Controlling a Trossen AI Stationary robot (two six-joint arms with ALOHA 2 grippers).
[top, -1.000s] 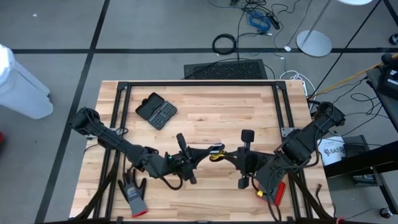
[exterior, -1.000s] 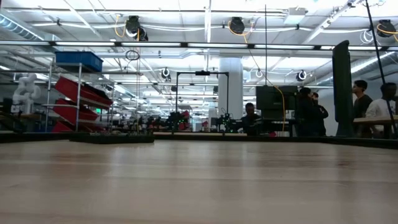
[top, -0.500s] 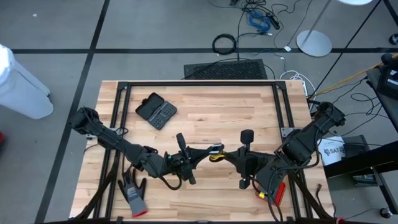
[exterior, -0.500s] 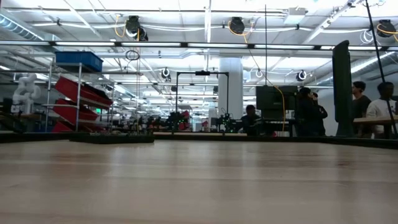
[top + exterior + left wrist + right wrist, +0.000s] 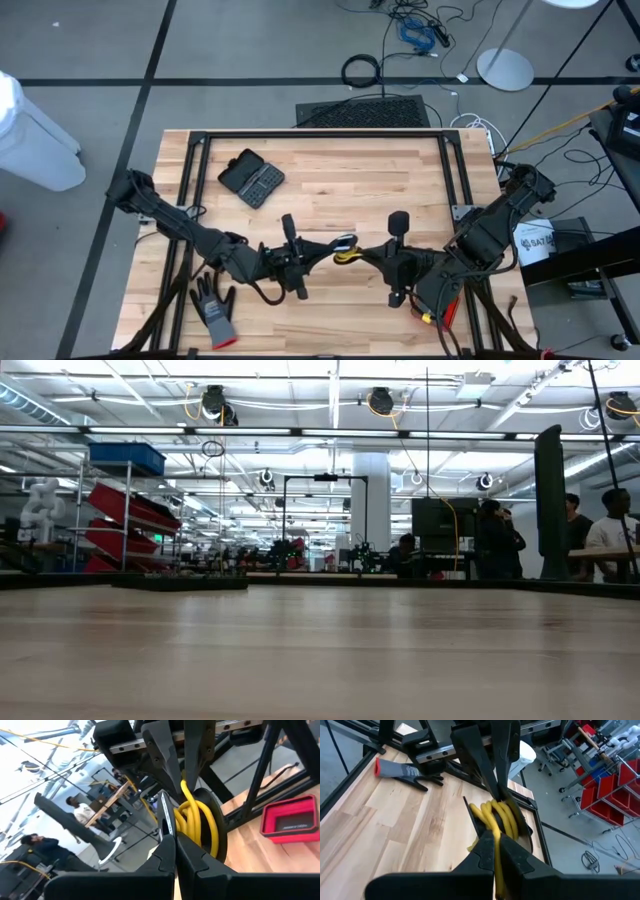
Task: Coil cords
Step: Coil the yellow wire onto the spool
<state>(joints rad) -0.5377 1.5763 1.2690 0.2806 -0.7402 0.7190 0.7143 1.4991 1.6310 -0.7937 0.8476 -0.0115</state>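
Both arms have drawn slightly toward 6 o'clock, left gripper (image 5: 333, 246) and right gripper (image 5: 352, 254) each pinching the coiled yellow cord (image 5: 345, 251) above the table (image 5: 330, 170) centre, so the coil stays held.

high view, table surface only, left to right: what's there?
grey glove → black case → left gripper → yellow cord, held between both grippers → right gripper

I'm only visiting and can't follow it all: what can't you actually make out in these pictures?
- Yellow cord: high view, too small; its ends aren't visible.
- Cord's far side: left wrist view, hidden by left gripper.
- Both arms: absent from the low view.
- Grey glove: absent from the left wrist view.
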